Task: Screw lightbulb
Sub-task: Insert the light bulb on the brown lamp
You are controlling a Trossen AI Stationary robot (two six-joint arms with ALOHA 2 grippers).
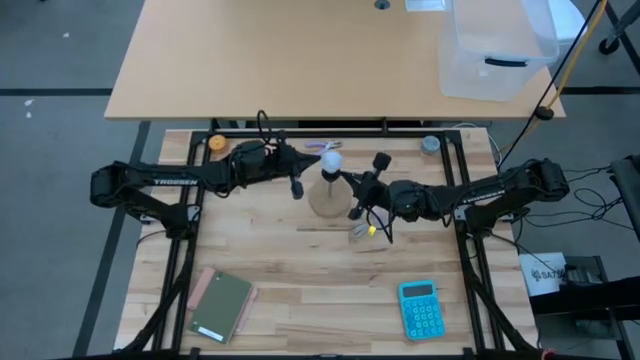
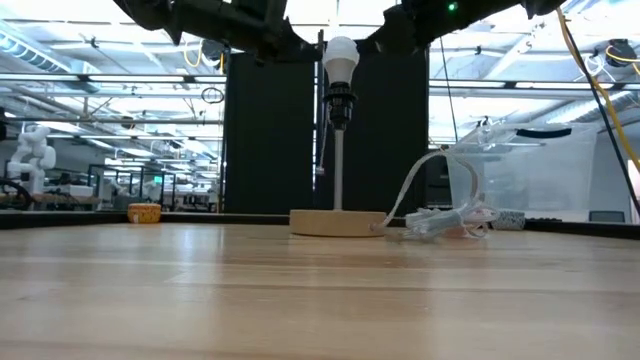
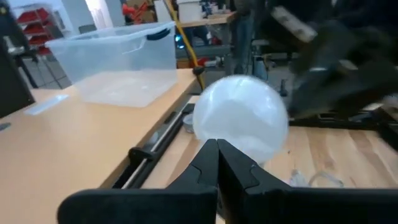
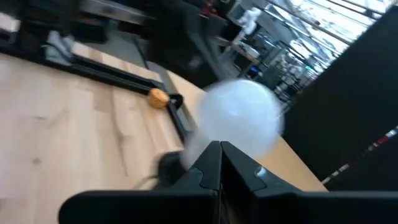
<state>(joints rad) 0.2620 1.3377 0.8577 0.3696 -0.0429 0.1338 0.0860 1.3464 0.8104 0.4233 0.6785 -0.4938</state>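
My left tool [image 3: 217,163] hangs with its fingers pressed together, empty, and just past its tips is the lightbulb [image 3: 241,119]. My right tool [image 4: 221,163] is likewise closed on nothing, coming at the same bulb from the opposite side. Seen from above, the lightbulb [image 1: 330,160] sits between both tools at the middle of the table [image 1: 300,270], and from table height it stands upright in the black socket [image 2: 339,103] atop a thin stem on the round wooden base [image 2: 338,222]. The lamp's coiled pale cord lies just beside the base. I judge the bulb seated, or nearly so. Next I should open one tool, close it around the glass and give a gentle test turn.
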